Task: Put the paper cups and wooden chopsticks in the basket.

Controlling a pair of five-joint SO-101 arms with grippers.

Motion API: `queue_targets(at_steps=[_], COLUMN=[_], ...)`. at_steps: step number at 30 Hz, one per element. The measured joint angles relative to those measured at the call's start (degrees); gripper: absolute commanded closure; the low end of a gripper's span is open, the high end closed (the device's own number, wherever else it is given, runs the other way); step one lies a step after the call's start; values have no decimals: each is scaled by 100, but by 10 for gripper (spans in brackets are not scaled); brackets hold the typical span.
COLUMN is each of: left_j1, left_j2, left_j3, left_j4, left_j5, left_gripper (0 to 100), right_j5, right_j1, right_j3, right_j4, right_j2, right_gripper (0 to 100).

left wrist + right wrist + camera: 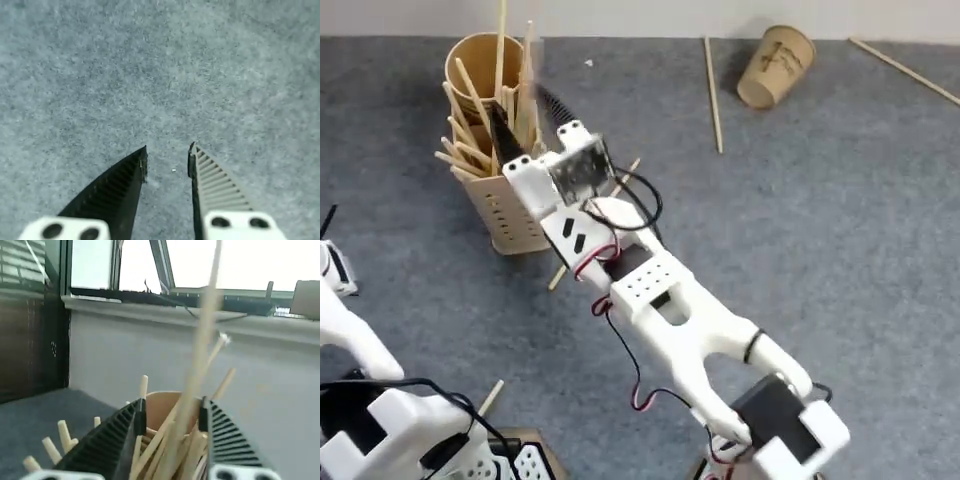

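Note:
A beige basket (510, 225) stands at the back left, holding a paper cup (478, 62) and several chopsticks (460, 150). My right gripper (520, 105) hovers open right over it. A blurred upright chopstick (197, 365) stands between its fingers, nearer the right one, with the cup's rim (165, 400) below. A second paper cup (776, 66) lies on its side at the back right. Loose chopsticks lie beside it (713, 95), in the far right corner (905, 70), under the right arm (558, 277) and near the front left (490, 398). My left gripper (167, 155) is open above bare carpet.
Grey carpet (840, 220) covers the table, with open room on the right side. The left arm's white body (380, 420) sits at the front left corner. The right arm (670, 300) stretches diagonally from the front right to the basket.

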Motion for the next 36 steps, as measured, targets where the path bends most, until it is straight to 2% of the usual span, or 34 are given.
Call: queue_targets(at_steps=[4, 10, 14, 18, 22, 27, 32, 36], left_j1=[18, 0, 18, 9, 9, 9, 9, 44], left_j2=[0, 0, 0, 0, 0, 0, 0, 0], left_j3=[0, 0, 0, 0, 0, 158, 440, 510], left_j4=[0, 0, 0, 0, 0, -9, -369, -475], left_j5=[0, 0, 0, 0, 0, 0, 0, 0], left_gripper=[835, 835, 835, 835, 835, 835, 835, 835], right_j5=[-712, -2286, -3095, -3446, -3525, -3525, -3525, -3525], right_j1=[35, 791, 1389, 1582, 1591, 1600, 1556, 1530], right_j3=[-554, -2391, -3666, -4167, -4316, -4677, -5477, -6725], right_j4=[1688, 4853, 7288, 9204, 9749, 9758, 9793, 9793], right_j2=[-598, -1143, -712, 18, 712, 1248, 1292, 1301], right_gripper=[609, 725, 783, 785, 785, 788, 788, 788])
